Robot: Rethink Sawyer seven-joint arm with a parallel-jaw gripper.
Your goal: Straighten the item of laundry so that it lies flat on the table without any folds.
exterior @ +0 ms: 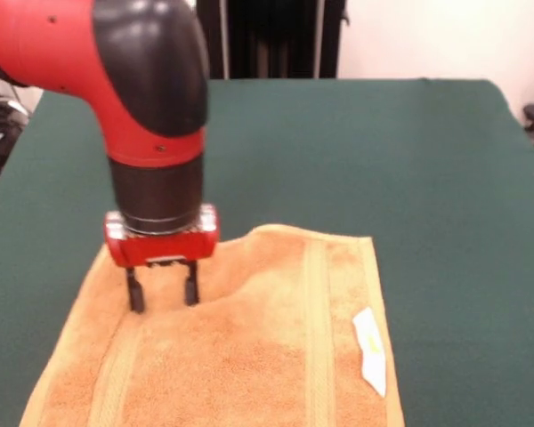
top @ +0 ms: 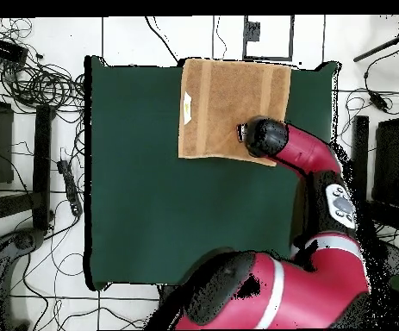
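Observation:
The golden-orange towel point(exterior: 267, 347) lies spread on the dark green table point(exterior: 383, 151), with woven bands along it and a white care tag point(exterior: 369, 351) near its right edge. Its far-left corner looks turned in or rumpled, so the far edge steps down there. My gripper point(exterior: 163, 298) points straight down over that corner. Its fingers point(exterior: 135, 298) stand apart, open, with the tips at the cloth. In the overhead view the towel point(top: 224, 103) lies at the table's point(top: 151, 198) top edge. The arm's wrist point(top: 264, 136) hides the towel's lower right corner there.
The towel's near end runs out of the front view at the bottom. Dark stands point(exterior: 276, 36) are behind the table's far edge. In the overhead view cables and gear point(top: 30, 78) lie on the floor to the left, and the arm's body point(top: 271, 293) fills the bottom right.

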